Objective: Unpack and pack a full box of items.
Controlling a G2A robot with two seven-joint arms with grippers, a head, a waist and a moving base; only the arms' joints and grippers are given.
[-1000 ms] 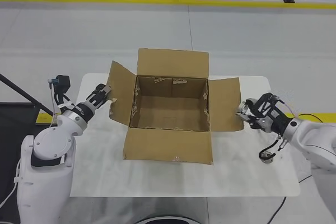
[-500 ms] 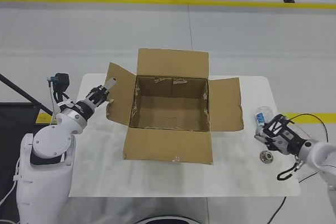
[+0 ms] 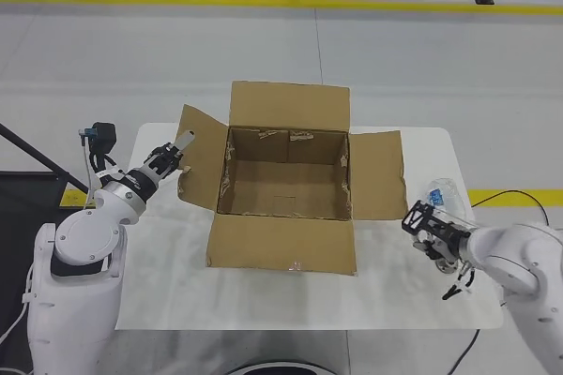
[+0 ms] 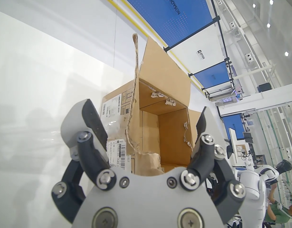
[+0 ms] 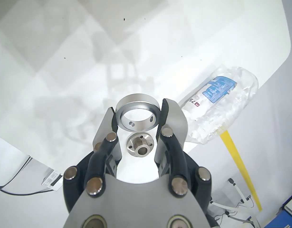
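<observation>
Presently, top view: cardboard box (image 3: 281,246) sits mid-frame on the white table (image 3: 169,281), all four flaps out, and its floor looks bare.

Left gripper (image 3: 180,148) is at the left of frame, just beside the left flap (image 3: 199,159). The wrist view shows its fingers spread wide with nothing between them, and the torn flap edge lies in line with the gap.

Right gripper (image 5: 138,110) is at the right of the top view, beyond the right flap. Its pads are closed on the sides of a metal ring (image 5: 136,98), which lies flat between them. A small flanged hub (image 5: 139,145) lies on the table close behind the ring. A clear plastic packet (image 5: 219,103) with a blue label lies near it, at the table's rounded edge.

Judgement: the ring has been taken out of the box and is being lowered to the table.

Risks:
- The ring is smooth and round and is pinched at only two spots, so a quick swing could let it pivot or slip out.
- A low path towards the box could catch the raised right flap and shove the box.
- The packet lies at the table edge, and a brush from the arm could send it off.
- If the left fingers close on the ragged flap, it could tear further.
</observation>
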